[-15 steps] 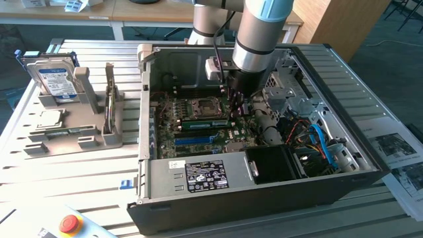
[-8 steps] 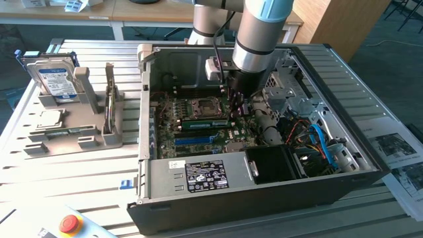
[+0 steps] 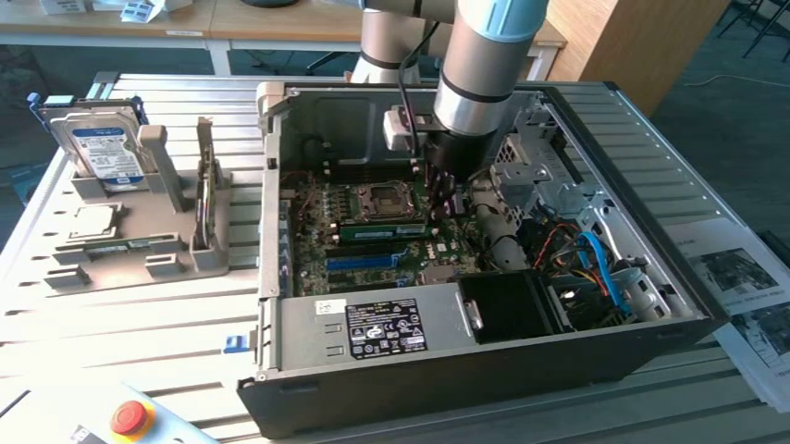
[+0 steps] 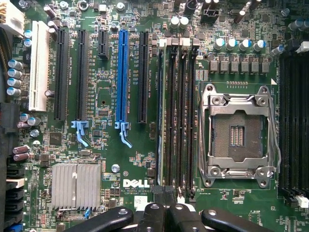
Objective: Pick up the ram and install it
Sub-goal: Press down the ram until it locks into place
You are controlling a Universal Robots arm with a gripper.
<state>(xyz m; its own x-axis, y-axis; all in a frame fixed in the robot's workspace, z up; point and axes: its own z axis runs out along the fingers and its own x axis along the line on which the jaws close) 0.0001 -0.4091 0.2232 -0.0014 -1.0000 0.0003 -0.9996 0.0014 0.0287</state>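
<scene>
Where the worktop (image 3: pixel 148 314) meets the exterior view's left, a hard drive (image 3: pixel 105 148) and 1 spare green stick (image 3: pixel 205 176) are held upright in a grey fixture (image 3: pixel 124 254). Further right, inside the open computer case (image 3: pixel 494 370), the ram (image 3: pixel 383 225) is seen on edge just beside the processor socket (image 3: pixel 376 196). The end effector (image 3: pixel 441 190) is closed at the ram's right end; contact cannot be judged.

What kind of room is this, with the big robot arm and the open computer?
Probably a robotics lab or workshop. An open black computer case sits on a ribbed metal workbench, showing its green motherboard. A grey fixture beside it holds spare parts, and a red emergency-stop button sits at the table's edge.
</scene>
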